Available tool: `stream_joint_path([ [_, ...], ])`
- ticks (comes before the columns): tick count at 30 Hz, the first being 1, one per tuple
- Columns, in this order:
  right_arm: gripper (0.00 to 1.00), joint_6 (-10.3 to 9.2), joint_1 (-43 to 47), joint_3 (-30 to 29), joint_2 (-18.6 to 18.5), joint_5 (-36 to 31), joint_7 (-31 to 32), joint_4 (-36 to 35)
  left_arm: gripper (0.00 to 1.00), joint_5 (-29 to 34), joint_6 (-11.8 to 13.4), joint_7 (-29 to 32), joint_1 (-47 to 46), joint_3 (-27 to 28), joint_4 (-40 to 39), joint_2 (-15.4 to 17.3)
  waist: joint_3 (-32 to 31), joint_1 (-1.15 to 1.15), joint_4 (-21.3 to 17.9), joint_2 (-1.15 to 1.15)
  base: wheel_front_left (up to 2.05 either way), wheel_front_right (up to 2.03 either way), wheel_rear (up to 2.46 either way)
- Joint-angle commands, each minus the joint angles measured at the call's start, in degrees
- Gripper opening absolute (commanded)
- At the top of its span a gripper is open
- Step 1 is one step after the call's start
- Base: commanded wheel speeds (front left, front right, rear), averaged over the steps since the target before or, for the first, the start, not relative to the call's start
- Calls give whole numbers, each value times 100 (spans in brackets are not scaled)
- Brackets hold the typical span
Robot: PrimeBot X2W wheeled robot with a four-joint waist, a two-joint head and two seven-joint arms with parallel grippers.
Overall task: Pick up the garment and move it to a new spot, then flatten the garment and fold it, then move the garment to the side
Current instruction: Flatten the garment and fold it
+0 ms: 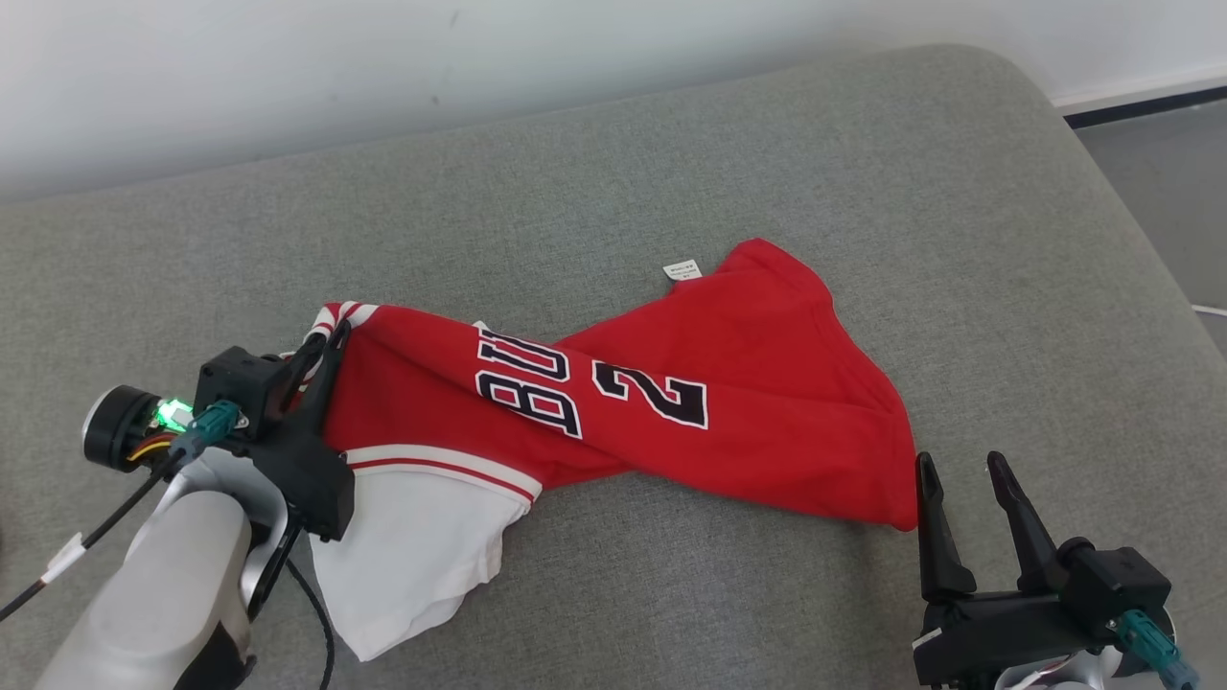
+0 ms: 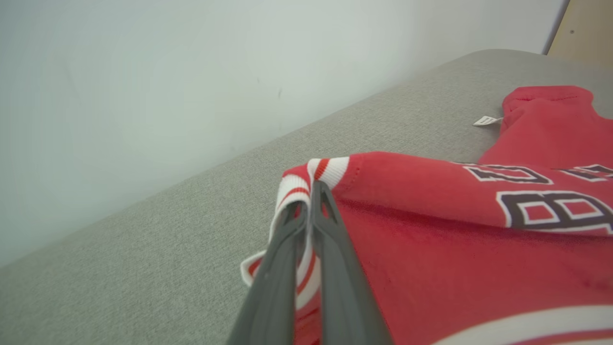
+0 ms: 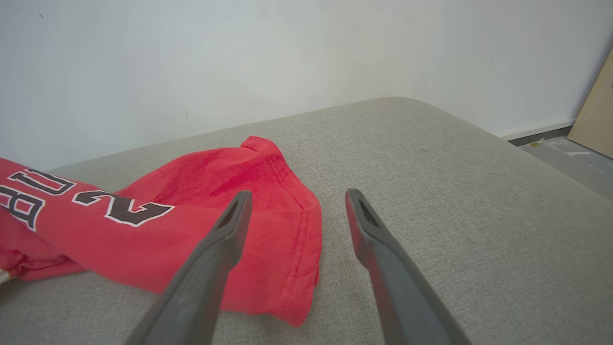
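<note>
The right gripper (image 3: 293, 211) is wide open above the gray cushion (image 3: 431, 191). The red shirt (image 3: 191, 230) lies under its left finger.

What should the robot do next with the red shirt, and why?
Probably slide the open right hand forward onto the near corner of the crumpled red jersey with black numbers. The left hand pinches its red-and-white striped edge, and that corner lies just ahead, ungripped; two grips could stretch it flat.

matt cloth garment (image 1: 767, 402), coarse woven cushion (image 1: 671, 172)
</note>
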Motion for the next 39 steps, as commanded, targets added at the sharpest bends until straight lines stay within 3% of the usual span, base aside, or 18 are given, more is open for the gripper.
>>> stream_joint_path([
  [1, 100, 2, -51, -11, 20, -35, -4, 14, 100, -28, 11, -44, -80, 5, 63, -12, -22, 0, 6, -1, 0, 0, 0],
  [5, 100, 2, 45, -65, 30, -22, -3, -3, 100, -76, 10, -56, 37, 183, -124, -64, -172, 0, 101, -1, 0, 0, 0],
  [16, 100, 2, 391, -154, -5, -20, -3, -133, 100, 89, 151, -49, 1258, 1310, -1581, -223, -717, 0, 657, -1, 0, 0, 0],
  [27, 100, 2, 659, -170, -64, -87, -3, -211, 100, 580, 445, -50, 2725, 2314, -3128, -630, -1021, 0, 1081, -1, 0, 0, 0],
  [39, 100, 2, 867, -226, -89, -127, -3, -333, 100, 1158, 467, -50, 3923, 3016, -4097, -1193, -1148, 0, 1288, -1, 0, 0, 0],
])
